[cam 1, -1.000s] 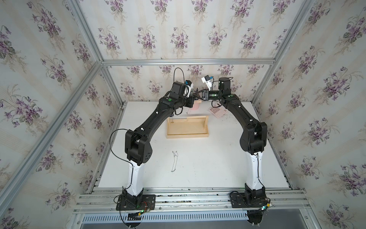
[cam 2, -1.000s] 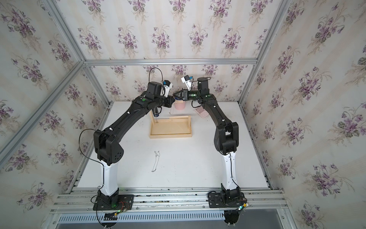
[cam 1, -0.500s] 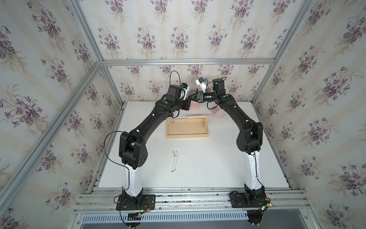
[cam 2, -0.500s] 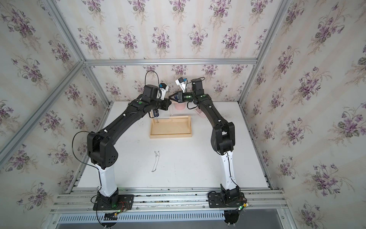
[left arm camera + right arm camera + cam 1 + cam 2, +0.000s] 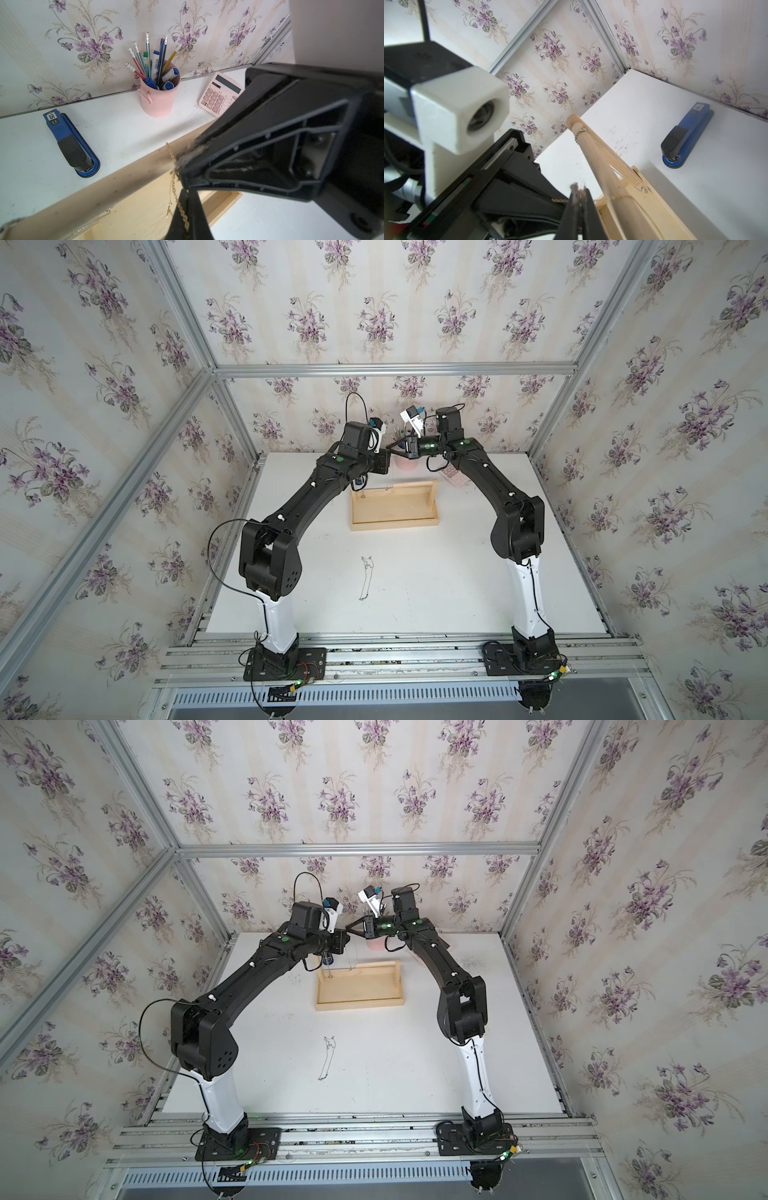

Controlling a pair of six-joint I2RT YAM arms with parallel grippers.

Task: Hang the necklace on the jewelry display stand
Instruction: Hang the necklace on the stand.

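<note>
**Top views:** jewelry display stand (image 5: 395,524) at the rear centre of the table (image 5: 436,572). A loose thin necklace (image 5: 365,578) lies in front, well apart. The grips are too small to read.

**Left wrist:** gold chain necklace (image 5: 173,187) lies across the dowel bar (image 5: 104,182). The left gripper (image 5: 187,199) is clamped on it below the bar, and the right gripper (image 5: 179,164) is opening at the bar.

**Right wrist:** this view shows a silver ball chain (image 5: 580,133) looped near the bar's end.

**Status:** draped, probably; release not yet done.

The blue stapler (image 5: 70,143) label reads "50"; calculator (image 5: 220,95) keys show digits.
</note>
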